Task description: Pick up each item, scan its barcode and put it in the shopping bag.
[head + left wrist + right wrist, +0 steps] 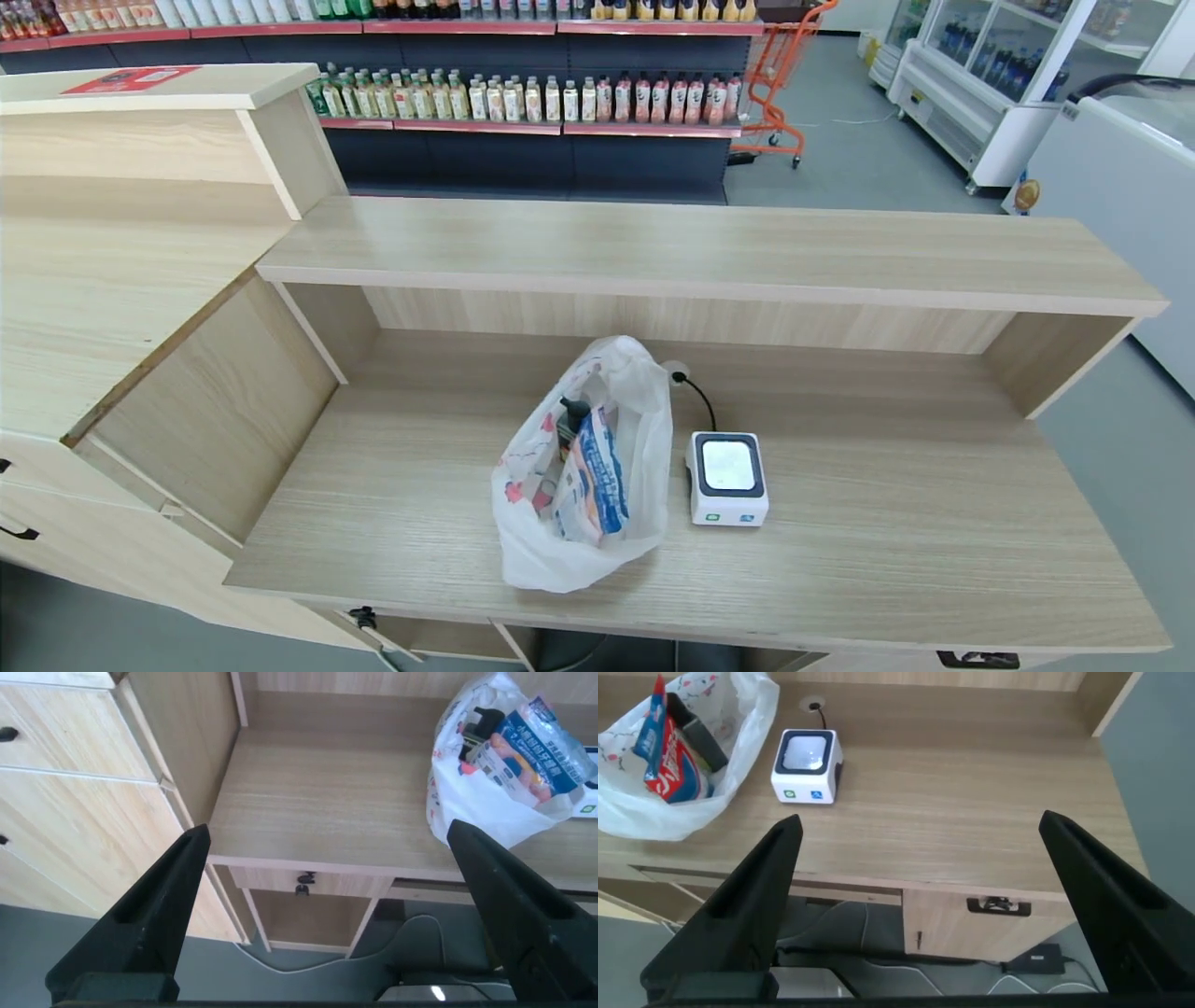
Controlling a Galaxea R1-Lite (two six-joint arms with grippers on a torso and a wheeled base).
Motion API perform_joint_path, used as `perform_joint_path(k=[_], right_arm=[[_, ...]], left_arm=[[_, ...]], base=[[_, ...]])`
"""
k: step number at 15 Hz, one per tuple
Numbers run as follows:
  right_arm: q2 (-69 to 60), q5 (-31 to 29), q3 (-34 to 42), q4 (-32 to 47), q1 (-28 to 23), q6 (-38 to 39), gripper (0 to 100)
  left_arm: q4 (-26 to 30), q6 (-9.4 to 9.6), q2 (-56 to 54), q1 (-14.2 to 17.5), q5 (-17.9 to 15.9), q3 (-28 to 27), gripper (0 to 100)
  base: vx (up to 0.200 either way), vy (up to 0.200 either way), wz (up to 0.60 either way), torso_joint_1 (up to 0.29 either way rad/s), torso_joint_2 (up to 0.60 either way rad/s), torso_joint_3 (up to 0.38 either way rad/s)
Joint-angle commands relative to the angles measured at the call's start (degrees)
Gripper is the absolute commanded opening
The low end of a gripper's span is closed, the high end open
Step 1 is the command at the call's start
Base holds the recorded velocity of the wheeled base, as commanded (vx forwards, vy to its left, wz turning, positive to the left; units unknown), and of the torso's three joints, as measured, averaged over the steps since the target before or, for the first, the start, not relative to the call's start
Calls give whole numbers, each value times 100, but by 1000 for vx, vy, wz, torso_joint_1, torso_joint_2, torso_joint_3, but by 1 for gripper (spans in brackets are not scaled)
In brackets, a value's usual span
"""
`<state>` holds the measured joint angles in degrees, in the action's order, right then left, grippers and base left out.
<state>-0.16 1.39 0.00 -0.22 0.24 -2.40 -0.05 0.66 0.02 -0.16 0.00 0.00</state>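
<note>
Where the shopping bag [534,558] sags, items [590,481] sit half-hidden.

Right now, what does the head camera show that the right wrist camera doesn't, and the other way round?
Only the head view: the shelves of bottles, an orange trolley and the glass-fronted coolers behind the counter.
Only the right wrist view: the right gripper, open.
Both: the shopping bag with packets inside, the scanner beside it, and the wooden counter they sit on.
</note>
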Motion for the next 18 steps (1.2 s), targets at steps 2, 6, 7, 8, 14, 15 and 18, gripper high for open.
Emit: perform_joint_path(k=[2, 6, 7, 8, 14, 15, 18], right_arm=[[25, 2, 0, -4, 2, 3, 100], [16, 2, 0, 4, 2, 20, 100], [16, 2, 0, 4, 2, 20, 100], [16, 2, 0, 4, 2, 12, 100], [16, 2, 0, 4, 2, 38, 0], [16, 2, 0, 4, 2, 29, 0], [16, 2, 0, 4, 2, 38, 0]], left_arm=[[-4, 13, 6, -2, 0, 0, 100], [-4, 22, 15, -2, -9, 0, 100], [-4, 22, 15, -2, -9, 0, 100], [-4, 4, 6, -2, 0, 0, 100], [-4, -13, 6, -2, 0, 0, 100], [-4, -4, 6, -2, 0, 0, 100], [-4, -13, 6, -2, 0, 0, 100]], base=[[0, 0, 0, 0, 0, 0], [200, 0, 0, -3, -3, 1], [200, 0, 0, 22, 2, -7], [200, 0, 0, 12, 7, 2], [0, 0, 0, 0, 0, 0], [0, 0, 0, 0, 0, 0], [0, 0, 0, 0, 0, 0]])
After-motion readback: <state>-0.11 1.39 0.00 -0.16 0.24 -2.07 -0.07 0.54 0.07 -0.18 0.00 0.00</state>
